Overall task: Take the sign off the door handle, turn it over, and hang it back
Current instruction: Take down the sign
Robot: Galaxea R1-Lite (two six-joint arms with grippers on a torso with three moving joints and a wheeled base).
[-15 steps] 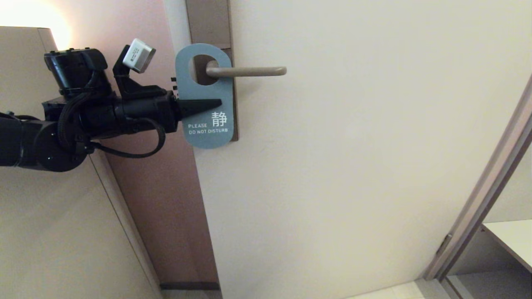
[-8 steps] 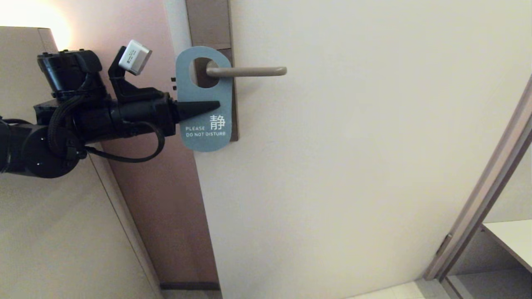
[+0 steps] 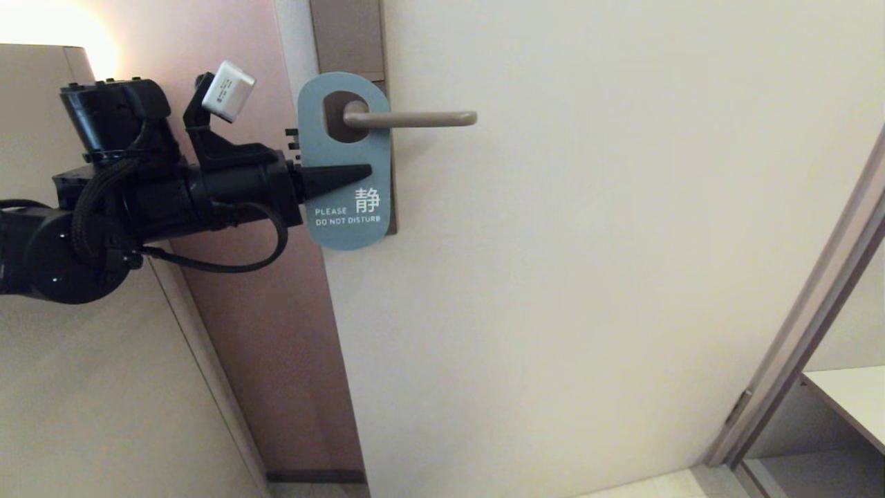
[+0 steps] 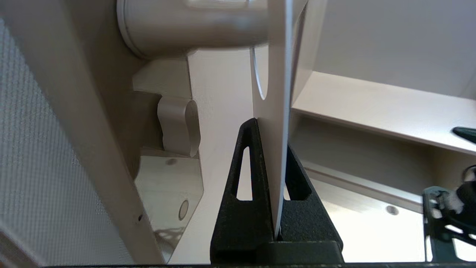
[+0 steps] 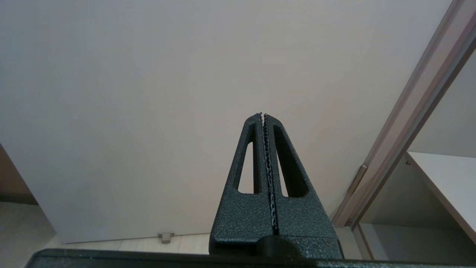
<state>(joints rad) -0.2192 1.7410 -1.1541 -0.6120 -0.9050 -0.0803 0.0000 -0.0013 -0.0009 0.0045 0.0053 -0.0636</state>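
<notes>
The left gripper reaches in sideways and is clamped on the sign, one finger on each face, at the card's middle. Just above the fingers, the sign's oval hole is looped over the door handle. Its blue "do not disturb" face shows. The right gripper is closed on nothing, facing the door.

Hotel room: do-not-disturb sign on door
</notes>
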